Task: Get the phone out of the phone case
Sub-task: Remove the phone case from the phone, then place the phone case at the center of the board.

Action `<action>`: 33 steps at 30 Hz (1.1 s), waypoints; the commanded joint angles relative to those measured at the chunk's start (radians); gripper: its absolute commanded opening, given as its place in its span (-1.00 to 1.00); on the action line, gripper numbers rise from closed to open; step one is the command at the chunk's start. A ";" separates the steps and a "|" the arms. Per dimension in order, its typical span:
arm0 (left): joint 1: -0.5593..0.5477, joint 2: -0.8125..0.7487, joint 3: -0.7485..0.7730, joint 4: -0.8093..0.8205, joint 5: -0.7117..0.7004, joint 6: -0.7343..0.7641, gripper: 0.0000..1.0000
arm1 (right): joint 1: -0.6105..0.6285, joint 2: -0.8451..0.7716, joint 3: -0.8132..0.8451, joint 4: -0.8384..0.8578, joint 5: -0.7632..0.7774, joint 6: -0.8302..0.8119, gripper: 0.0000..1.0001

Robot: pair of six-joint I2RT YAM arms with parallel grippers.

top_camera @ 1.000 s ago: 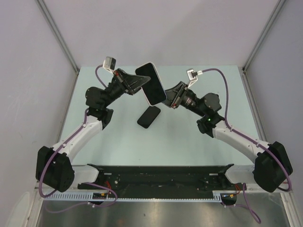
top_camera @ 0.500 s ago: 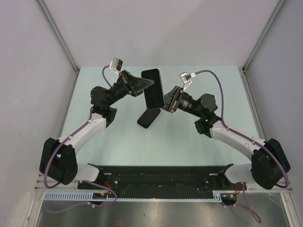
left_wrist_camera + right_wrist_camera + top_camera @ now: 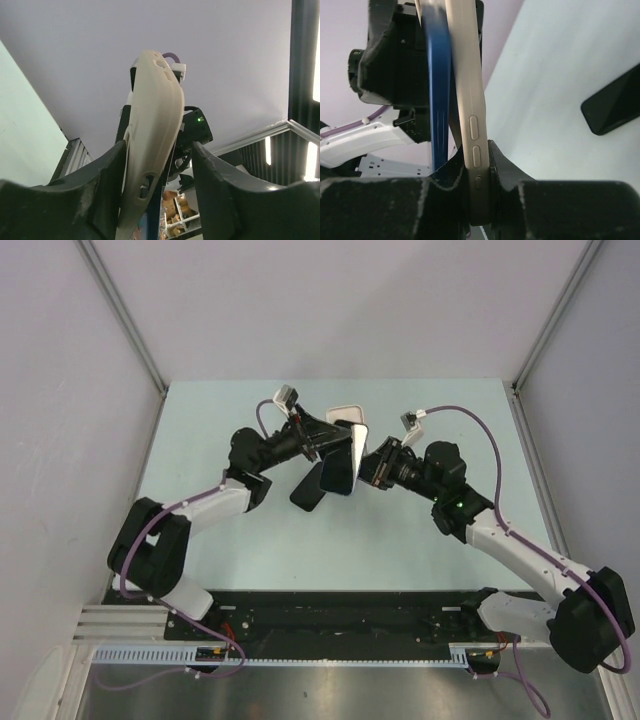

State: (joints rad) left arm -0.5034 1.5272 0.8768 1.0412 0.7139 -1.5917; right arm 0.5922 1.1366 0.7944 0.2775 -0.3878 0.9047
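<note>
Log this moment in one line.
left gripper: open around phone case | right gripper: shut on phone case | phone: not yet out | dark phone: flat on table

Up top: looking down from high behind the arm bases, whole table [image 3: 350,550] in frame. At the wrists: jammed right up against the phone case [image 3: 152,125], edge-on from opposite sides, left one tilted upward. Shared everywhere: case, some table.
</note>
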 commanded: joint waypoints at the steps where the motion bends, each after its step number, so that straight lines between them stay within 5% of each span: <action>1: -0.053 0.022 0.025 0.198 0.145 -0.088 0.19 | -0.061 0.040 -0.021 -0.103 0.187 -0.017 -1.00; 9: -0.055 0.194 0.073 0.263 0.113 -0.133 0.25 | -0.106 0.172 -0.083 0.110 0.119 0.117 -1.00; 18: 0.039 0.611 0.341 0.261 0.225 -0.111 0.23 | -0.187 0.503 -0.084 0.370 0.130 0.212 -1.00; 21: 0.052 0.584 0.311 0.269 0.239 -0.091 0.25 | -0.189 0.522 -0.095 0.345 0.142 0.181 -1.00; 33: 0.105 0.475 0.297 -0.174 0.269 0.243 0.43 | -0.203 0.537 -0.121 0.293 0.153 0.149 -1.00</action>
State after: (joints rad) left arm -0.4267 2.1151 1.1603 0.9844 0.9146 -1.4712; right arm 0.4286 1.6596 0.7067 0.6811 -0.3641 1.1042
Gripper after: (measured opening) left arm 0.694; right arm 0.165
